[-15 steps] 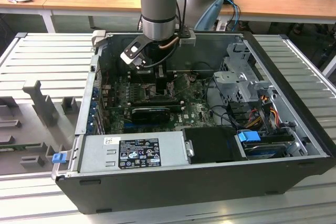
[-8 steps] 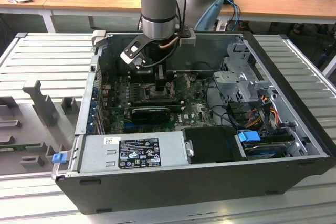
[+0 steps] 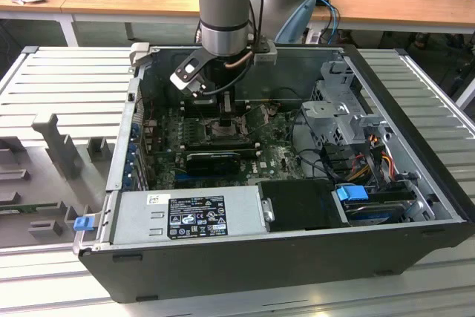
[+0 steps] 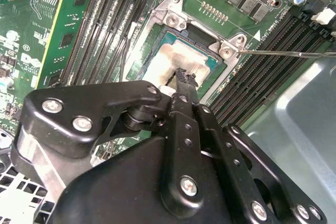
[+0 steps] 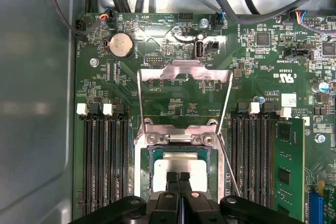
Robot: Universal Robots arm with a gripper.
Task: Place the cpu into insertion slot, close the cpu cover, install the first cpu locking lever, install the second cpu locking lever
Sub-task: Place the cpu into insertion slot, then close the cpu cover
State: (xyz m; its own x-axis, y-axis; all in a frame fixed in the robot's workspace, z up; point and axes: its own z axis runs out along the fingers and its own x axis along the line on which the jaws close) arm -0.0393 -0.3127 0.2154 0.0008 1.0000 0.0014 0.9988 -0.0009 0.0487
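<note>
The gripper (image 5: 178,178), closest to us in both wrist views, has its fingers (image 5: 172,181) pressed together, tips at the cpu (image 5: 198,176) (we cannot tell whether they touch). The cpu lies in the insertion slot (image 5: 142,171), upper centre of the exterior view inside the computer case (image 3: 245,257). The cpu cover (image 5: 184,70) stands open.

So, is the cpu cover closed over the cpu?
No, in the first wrist view the cpu cover is swung open, leaving the cpu bare.
</note>
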